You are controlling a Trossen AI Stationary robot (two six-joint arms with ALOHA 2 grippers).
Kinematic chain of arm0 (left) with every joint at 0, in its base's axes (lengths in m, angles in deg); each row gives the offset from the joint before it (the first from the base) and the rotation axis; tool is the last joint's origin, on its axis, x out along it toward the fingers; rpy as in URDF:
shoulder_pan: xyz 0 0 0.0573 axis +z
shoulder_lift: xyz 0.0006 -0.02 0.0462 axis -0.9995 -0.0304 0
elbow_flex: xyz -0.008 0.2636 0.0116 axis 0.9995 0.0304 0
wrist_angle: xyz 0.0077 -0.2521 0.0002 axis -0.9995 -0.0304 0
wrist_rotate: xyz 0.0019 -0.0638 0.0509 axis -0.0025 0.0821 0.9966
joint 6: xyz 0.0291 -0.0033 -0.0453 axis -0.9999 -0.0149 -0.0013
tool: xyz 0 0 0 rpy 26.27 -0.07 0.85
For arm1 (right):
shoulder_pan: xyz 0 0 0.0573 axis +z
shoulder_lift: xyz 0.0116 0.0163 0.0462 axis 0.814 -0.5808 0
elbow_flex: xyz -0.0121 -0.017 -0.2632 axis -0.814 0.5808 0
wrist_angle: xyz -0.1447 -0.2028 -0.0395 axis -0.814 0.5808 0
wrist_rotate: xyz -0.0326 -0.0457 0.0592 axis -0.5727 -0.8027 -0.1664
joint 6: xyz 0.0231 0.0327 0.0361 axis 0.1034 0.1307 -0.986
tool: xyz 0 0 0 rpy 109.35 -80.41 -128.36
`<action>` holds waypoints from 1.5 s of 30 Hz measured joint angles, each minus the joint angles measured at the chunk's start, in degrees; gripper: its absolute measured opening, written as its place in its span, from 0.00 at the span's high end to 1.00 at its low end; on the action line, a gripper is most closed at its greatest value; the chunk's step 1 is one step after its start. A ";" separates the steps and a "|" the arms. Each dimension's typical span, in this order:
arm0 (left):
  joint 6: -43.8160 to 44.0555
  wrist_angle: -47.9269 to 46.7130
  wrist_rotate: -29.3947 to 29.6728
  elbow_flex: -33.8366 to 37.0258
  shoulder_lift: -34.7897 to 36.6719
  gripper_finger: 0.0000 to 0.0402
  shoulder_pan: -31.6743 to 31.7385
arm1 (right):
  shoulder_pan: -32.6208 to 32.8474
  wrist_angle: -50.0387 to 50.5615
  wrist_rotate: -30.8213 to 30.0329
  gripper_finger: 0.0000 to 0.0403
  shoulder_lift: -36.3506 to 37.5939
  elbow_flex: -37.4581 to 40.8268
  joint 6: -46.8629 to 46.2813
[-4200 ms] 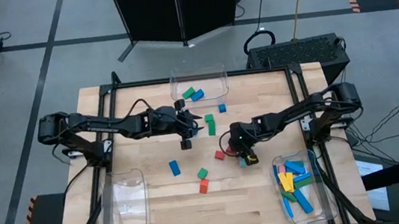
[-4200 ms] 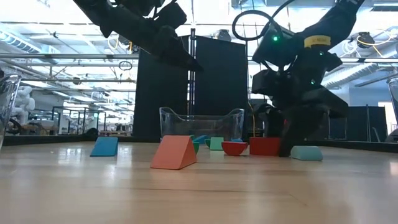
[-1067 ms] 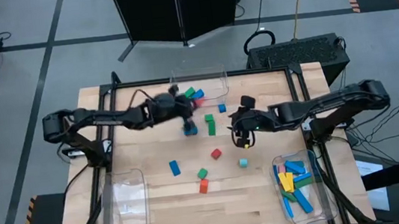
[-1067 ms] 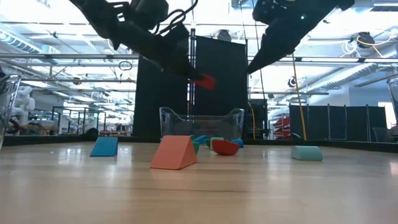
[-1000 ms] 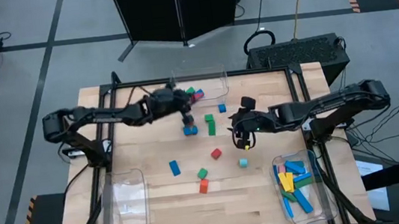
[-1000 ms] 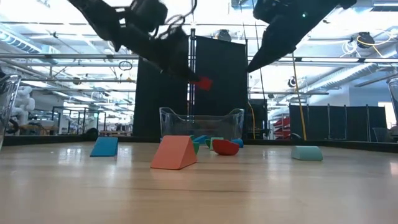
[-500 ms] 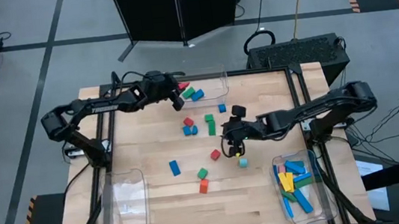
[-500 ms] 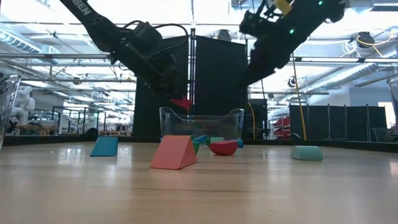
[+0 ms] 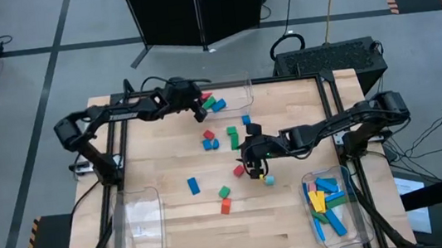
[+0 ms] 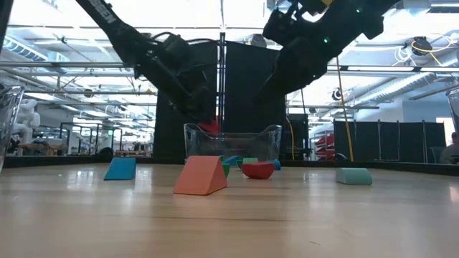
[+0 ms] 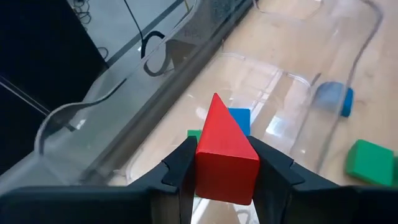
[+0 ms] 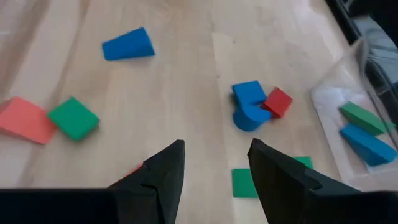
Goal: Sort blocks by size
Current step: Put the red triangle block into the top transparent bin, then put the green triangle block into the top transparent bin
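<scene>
The left gripper (image 11: 221,180) clamped a red wedge block (image 11: 224,152), apex pointing away from the wrist, over the clear bin (image 9: 229,83) at the frame's upper middle. Two blocks, green (image 9: 210,104) and blue (image 9: 220,105), lay inside. The right gripper (image 12: 211,171) hovered mid-table, fingers apart, holding nothing.

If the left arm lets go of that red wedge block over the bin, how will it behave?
The red wedge block, clamped in the left end effector, looks rigid, so it probably won't deform. Its flat faces suggest it will tumble briefly, then settle rather than roll. The clear bin walls should contain it.
</scene>
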 joint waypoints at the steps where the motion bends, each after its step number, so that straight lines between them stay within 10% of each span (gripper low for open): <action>1: 0.02 -0.20 0.02 -0.61 -0.85 0.70 0.00 | 0.00 -0.08 0.00 0.57 0.00 0.00 0.00; 20: 1.42 -0.91 3.07 -3.26 -2.94 0.42 0.01 | -3.13 0.26 0.04 0.57 0.00 0.04 -12.03; 45: 0.79 -11.21 3.66 -1.02 10.74 0.42 -7.21 | -9.86 -6.32 -6.43 0.58 -16.29 -2.47 -40.86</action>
